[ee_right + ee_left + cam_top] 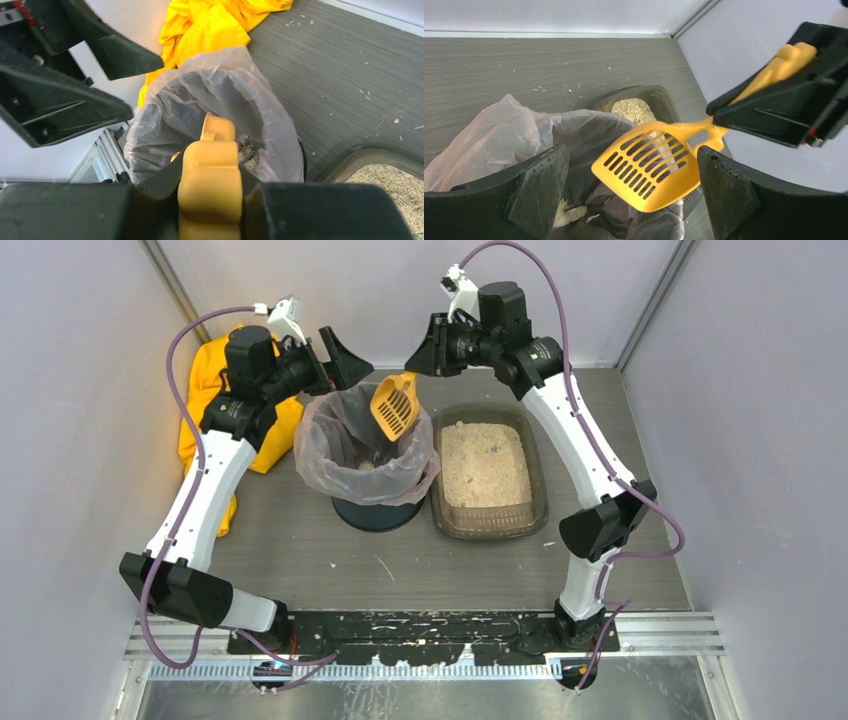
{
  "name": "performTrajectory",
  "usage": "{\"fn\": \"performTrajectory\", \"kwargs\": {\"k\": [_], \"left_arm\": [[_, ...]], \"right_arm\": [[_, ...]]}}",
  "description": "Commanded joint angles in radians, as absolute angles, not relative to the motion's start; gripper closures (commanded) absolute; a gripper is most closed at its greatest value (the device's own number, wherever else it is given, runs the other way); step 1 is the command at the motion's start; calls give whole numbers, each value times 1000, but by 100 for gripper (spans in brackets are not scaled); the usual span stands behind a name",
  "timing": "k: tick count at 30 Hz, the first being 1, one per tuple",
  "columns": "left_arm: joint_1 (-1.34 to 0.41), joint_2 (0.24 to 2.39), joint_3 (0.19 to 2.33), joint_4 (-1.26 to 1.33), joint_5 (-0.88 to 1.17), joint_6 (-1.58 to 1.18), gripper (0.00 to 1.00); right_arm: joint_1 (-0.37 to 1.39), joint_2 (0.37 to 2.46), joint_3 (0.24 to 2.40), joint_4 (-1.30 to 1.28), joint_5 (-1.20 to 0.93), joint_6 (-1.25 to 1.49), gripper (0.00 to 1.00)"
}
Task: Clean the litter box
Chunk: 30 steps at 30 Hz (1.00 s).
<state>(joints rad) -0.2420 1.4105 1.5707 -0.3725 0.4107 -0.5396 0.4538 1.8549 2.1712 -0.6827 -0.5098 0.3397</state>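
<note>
1. A grey wood-grain table fills the middle of the top view, shut in by pale lilac walls on the left, right and far sides. Litter crumbs lie scattered on it in the lower middle.
2. The litter box sits right of centre in the top view, just beside the bin. I cannot tell whether the two touch. Beige litter covers most of its floor.
3. The bin stands at the centre and is lined with a clear bag that flares out over its rim. The right wrist view shows a few clumps at the bottom of the bag.
4. The scoop hangs tilted above the right side of the bin's mouth, slotted blade down.
5. The right gripper is at upper centre in the top view, clamped tight on the scoop's handle.
6. The left gripper is above the bin's far-left rim with its fingers spread wide, holding nothing. The scoop blade shows between them in the left wrist view.
7. A crumpled yellow cloth lies at upper left, partly hidden by the left arm.
</note>
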Motion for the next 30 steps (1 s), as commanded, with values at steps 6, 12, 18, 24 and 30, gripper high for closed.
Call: {"fn": "performTrajectory", "kwargs": {"k": [6,12,18,24,30], "left_arm": [[-245,1408,1604,-340,408,-524,1],[-245,1424,1599,-321,419,-553,2],[-251,1460,1611,-294,434,-577,2],[-267,1494,1629,-279,445,-585,2],[-274,1501,1639,-271,451,-588,2]], "right_arm": [[434,1801,2199,-661,-490,300,99],[255,1656,2018,-400,-577,523,99],[78,1546,1814,-357,-530,526,99],[14,1476,1664,-413,-469,437,99],[33,1473,1624,-551,-314,274,99]]}}
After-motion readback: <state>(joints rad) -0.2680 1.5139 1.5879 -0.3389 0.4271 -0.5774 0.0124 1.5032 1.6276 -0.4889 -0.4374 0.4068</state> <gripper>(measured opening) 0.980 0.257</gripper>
